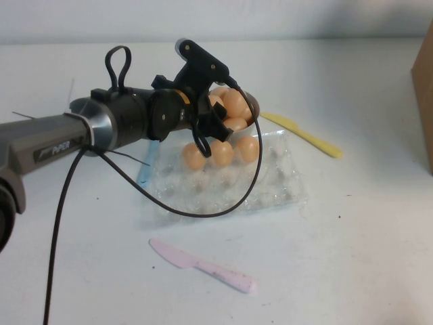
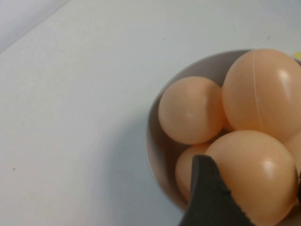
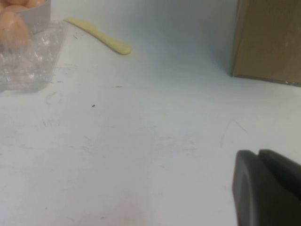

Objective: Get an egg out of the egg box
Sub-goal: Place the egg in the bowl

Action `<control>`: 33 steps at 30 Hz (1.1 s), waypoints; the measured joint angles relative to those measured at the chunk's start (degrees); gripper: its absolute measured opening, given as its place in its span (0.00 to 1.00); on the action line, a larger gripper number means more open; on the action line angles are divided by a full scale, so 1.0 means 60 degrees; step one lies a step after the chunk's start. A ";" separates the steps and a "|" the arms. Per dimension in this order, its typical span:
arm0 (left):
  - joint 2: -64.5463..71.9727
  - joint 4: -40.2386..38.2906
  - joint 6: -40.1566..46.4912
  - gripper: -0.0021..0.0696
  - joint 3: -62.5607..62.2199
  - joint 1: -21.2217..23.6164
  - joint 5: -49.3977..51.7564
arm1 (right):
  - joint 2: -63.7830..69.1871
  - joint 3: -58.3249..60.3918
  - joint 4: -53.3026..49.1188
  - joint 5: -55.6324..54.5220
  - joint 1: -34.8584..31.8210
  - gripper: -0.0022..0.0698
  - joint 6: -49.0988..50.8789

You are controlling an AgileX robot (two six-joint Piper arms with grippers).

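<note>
The egg box (image 1: 274, 183), a clear crinkly plastic tray, lies mid-table with three orange-tan eggs (image 1: 221, 153) along its far row. Just behind it stands a grey-white bowl (image 1: 253, 106) piled with more eggs. My left gripper (image 1: 215, 125) reaches over that bowl. In the left wrist view its fingers (image 2: 207, 197) stand on either side of one egg (image 2: 258, 160), which rests on top of the other eggs inside the bowl (image 2: 153, 141). My right gripper (image 3: 257, 153) hovers low over bare table to the right of the egg box (image 3: 28, 61), shut and holding nothing.
A yellow plastic knife (image 1: 304, 135) lies right of the bowl, a pink one (image 1: 203, 265) near the front, a blue utensil (image 1: 145, 172) by the tray's left edge. A cardboard box (image 1: 425, 101) stands at the far right. A black cable (image 1: 203, 211) droops over the tray.
</note>
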 joint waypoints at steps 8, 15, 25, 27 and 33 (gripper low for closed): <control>0.0172 -0.0016 -0.0004 0.58 0.0000 -0.0107 -0.0309 | 0.0000 0.0000 0.0000 0.0000 0.0000 0.01 0.0000; 0.0208 -0.0016 -0.0004 0.64 0.0000 -0.0146 -0.0424 | 0.0000 0.0000 0.0000 0.0000 0.0000 0.01 0.0000; 0.0070 0.0349 -0.0004 0.64 0.0000 -0.0215 -0.0406 | 0.0000 0.0000 0.0007 0.0000 0.0000 0.01 0.0000; -0.0091 0.0507 -0.0004 0.64 0.0000 -0.0304 -0.0389 | 0.0000 0.0000 0.0007 0.0000 0.0000 0.01 0.0000; -0.0812 0.1052 -0.0004 0.65 0.0000 -0.0571 -0.0304 | 0.0000 0.0000 0.0007 0.0000 0.0000 0.01 0.0000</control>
